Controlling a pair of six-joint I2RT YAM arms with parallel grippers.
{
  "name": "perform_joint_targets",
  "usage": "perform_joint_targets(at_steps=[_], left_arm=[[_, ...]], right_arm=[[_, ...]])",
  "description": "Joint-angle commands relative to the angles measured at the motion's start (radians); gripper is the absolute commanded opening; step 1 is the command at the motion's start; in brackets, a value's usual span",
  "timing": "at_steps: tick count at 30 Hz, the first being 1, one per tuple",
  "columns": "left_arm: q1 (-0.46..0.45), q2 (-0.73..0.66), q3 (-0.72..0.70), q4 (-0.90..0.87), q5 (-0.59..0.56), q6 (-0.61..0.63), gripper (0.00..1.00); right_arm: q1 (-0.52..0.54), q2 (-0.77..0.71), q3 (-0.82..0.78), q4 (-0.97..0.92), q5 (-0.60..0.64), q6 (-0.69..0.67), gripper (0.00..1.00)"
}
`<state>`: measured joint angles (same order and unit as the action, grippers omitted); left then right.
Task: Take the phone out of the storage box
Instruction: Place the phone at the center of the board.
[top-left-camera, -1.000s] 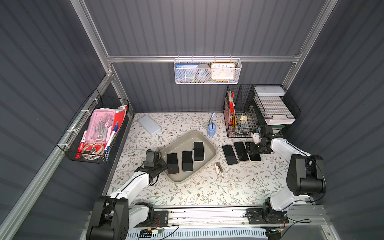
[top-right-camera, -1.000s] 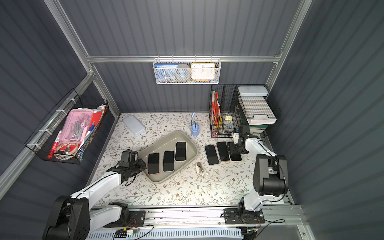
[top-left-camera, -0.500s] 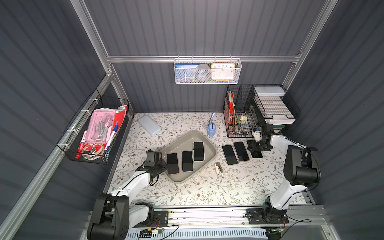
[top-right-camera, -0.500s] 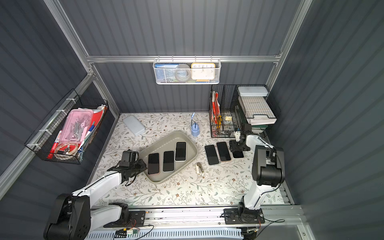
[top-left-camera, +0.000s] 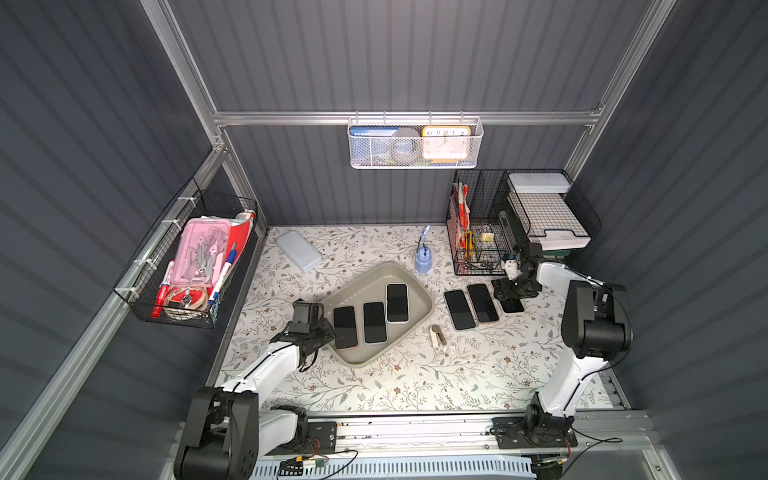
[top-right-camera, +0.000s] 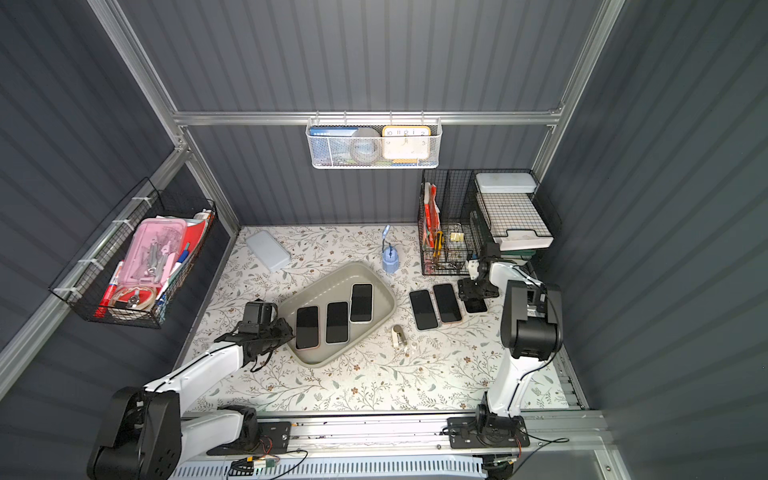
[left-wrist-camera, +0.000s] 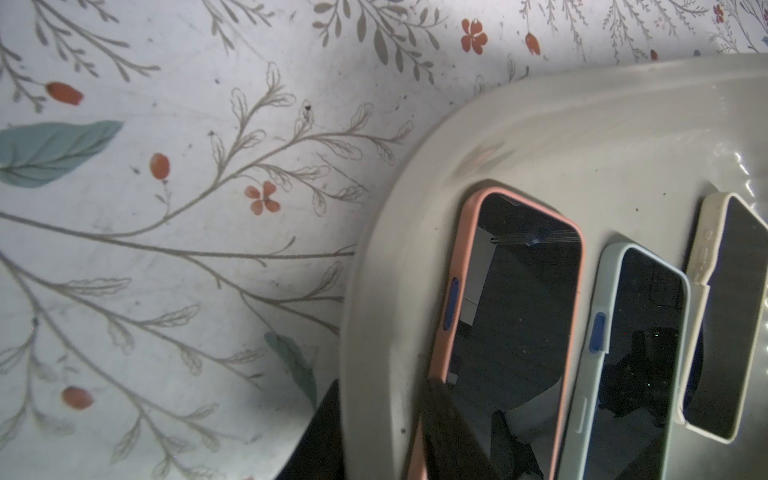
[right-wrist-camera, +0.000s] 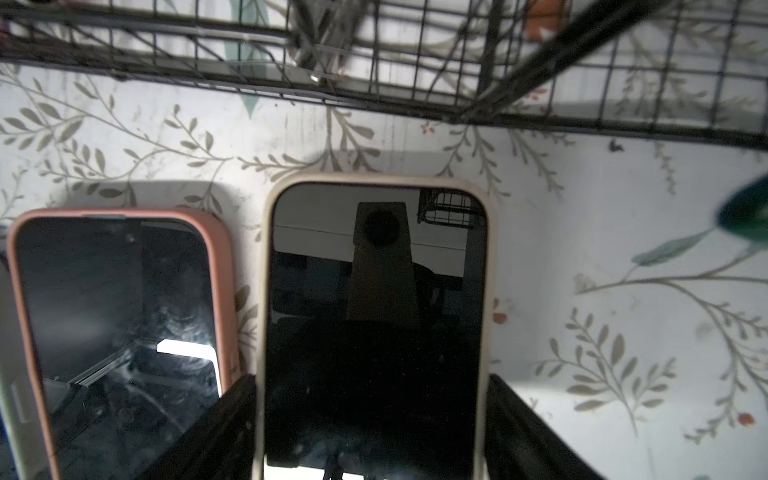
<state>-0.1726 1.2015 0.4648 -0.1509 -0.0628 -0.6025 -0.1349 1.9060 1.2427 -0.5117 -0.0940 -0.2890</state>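
Phone stock in the storage box (top-left-camera: 372, 280) on the table (top-left-camera: 374, 386): three, flat, screens up, side by side. The pink-cased phone (top-left-camera: 345, 327) is by the box's left wall, the blue-cased phone (top-left-camera: 375, 322) in the middle, and the cream-cased phone (top-left-camera: 397, 302) on the right, set further toward the back wall. Left fingers (left-wrist-camera: 320, 440) are seen closed on the box's left wall, one outside, one inside over the pink-cased phone's corner; this is judged a steadying hold, so that arm is counted as occupied. Right fingers (right-wrist-camera: 226, 432) are pressed against both long edges of the table phone (right-wrist-camera: 374, 311), lying flat outside the box by the wire basket (top-left-camera: 478, 249); it is read as gripped across its width. Key relation: the cream-cased phone is nearest the right arm and lies to the robot's left of those fingers, past a dark phone (top-left-camera: 459, 309) and a pink-edged phone (top-left-camera: 482, 303), over the box's right wall. Long axes of all three boxed phones run roughly front to back, near parallel to the table phone, so little wrist turn is judged needed. A notch is seen at the pink-cased phone's end away from the left fingers; the other two headings cannot be told.
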Motion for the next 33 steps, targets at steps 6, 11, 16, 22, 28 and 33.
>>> perform_joint_targets(at_steps=[6, 11, 16, 22, 28, 33], left_arm=[[-0.007, -0.010, 0.015, -0.006, 0.009, 0.017, 0.33], [-0.007, -0.010, 0.015, -0.004, 0.010, 0.020, 0.33], [-0.007, -0.012, 0.016, -0.003, 0.012, 0.020, 0.33], [-0.007, -0.025, 0.010, -0.002, 0.006, 0.018, 0.33], [-0.007, -0.023, 0.011, -0.002, 0.002, 0.017, 0.33], [-0.007, -0.035, 0.005, -0.004, 0.000, 0.012, 0.33]], right_arm=[[0.000, 0.010, 0.043, -0.047, -0.022, -0.007, 0.77], [0.000, -0.020, 0.012, -0.020, -0.004, 0.002, 0.99], [0.003, -0.091, -0.041, 0.015, 0.025, 0.027, 0.99], [0.077, -0.362, -0.160, 0.005, 0.102, 0.133, 0.96], [0.371, -0.579, -0.282, 0.102, 0.163, 0.269, 0.95], [0.575, -0.500, -0.160, -0.022, 0.214, 0.428, 0.95]])
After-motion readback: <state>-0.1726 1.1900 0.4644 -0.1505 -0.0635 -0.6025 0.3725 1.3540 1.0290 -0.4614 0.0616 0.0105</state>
